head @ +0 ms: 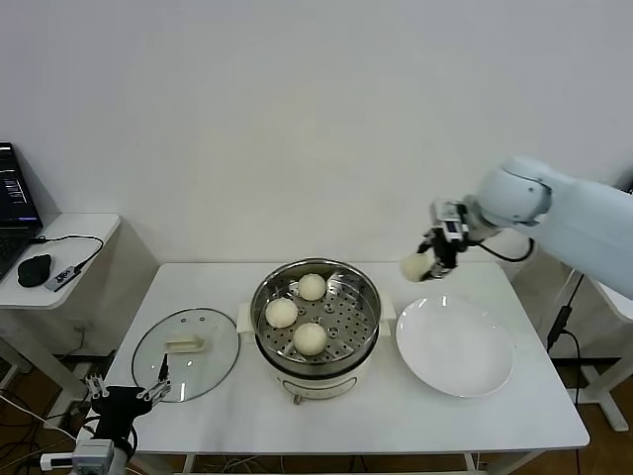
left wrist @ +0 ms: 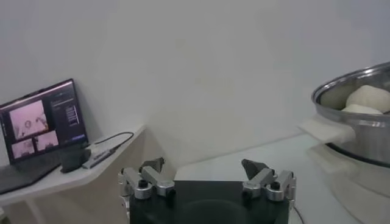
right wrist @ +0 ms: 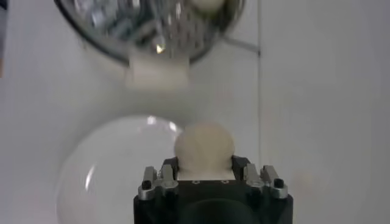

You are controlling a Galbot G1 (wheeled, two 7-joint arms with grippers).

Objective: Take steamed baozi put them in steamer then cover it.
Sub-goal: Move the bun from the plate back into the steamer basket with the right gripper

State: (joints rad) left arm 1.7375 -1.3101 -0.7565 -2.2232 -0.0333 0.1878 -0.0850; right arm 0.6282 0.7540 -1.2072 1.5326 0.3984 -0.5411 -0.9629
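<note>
You see the steamer cut off at the right wrist view's edge; the plate is cropped too.

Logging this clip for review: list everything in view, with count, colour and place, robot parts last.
buns in steamer: three, cream-white, on the perforated tray
held bun: one, cream-white, above the plate's far edge
steamer: one, steel with cream base, table centre
glass lid: one, clear, left of the steamer
plate: one, white, right of the steamer
table: one, white
laptop, mouse: side desk, left
left gripper: open, near the table's front left corner
right gripper: shut on held bun
</note>
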